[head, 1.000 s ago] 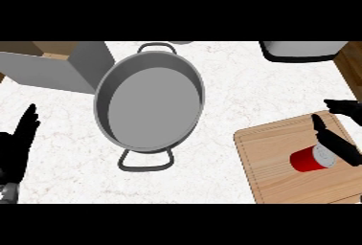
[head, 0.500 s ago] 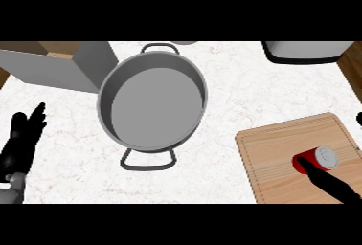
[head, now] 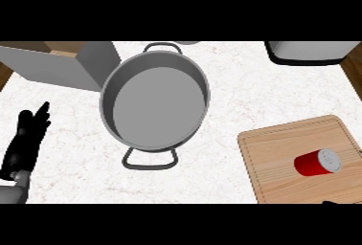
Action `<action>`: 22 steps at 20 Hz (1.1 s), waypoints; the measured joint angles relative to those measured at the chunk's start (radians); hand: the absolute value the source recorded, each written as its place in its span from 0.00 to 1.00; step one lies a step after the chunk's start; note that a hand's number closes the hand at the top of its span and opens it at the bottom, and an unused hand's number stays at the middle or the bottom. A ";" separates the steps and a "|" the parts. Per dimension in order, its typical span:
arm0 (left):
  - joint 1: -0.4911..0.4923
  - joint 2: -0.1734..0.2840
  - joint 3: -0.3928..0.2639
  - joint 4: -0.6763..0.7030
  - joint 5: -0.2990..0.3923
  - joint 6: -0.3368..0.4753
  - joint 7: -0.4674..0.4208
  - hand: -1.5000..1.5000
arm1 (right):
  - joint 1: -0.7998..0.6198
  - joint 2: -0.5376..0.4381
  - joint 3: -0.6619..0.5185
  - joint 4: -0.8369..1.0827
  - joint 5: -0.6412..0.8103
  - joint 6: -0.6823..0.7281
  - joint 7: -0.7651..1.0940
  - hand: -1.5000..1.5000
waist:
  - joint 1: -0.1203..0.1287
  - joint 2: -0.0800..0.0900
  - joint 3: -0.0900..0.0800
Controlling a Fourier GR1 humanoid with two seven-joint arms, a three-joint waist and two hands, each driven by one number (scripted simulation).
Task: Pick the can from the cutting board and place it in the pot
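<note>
A red can [head: 314, 163] with a silver end stands upright on the wooden cutting board [head: 279, 146] at the lower right, and nothing touches it. The grey two-handled pot [head: 152, 107] stands at the counter's middle with nothing inside. My left hand [head: 25, 141] rests open at the left edge, fingers pointing up, well away from the pot. Of my right hand [head: 331, 202] only a dark sliver shows at the bottom edge, below the can and apart from it.
An open box with grey flaps [head: 60, 64] sits at the top left, close to the pot's rim. A grey container on a dark base [head: 311, 51] stands at the top right. White counter lies between pot and board.
My right hand has pulled back down from the can and nearly left the view. The can stays standing on the board. The left hand has barely moved.
</note>
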 measured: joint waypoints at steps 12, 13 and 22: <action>-0.047 -0.020 0.001 0.007 -0.031 -0.013 0.025 0.50 | -0.197 -0.020 0.079 -0.042 -0.193 0.379 0.392 0.00 | 0.017 0.003 0.003; -0.048 -0.022 0.001 0.006 -0.036 -0.012 0.029 0.50 | -0.191 -0.017 0.077 -0.042 -0.197 0.384 0.397 0.00 | 0.015 0.002 0.003; -0.008 -0.040 0.024 -0.040 -0.054 -0.025 0.044 0.50 | -0.224 0.014 0.057 0.099 -0.176 0.415 0.363 0.00 | 0.013 0.001 0.005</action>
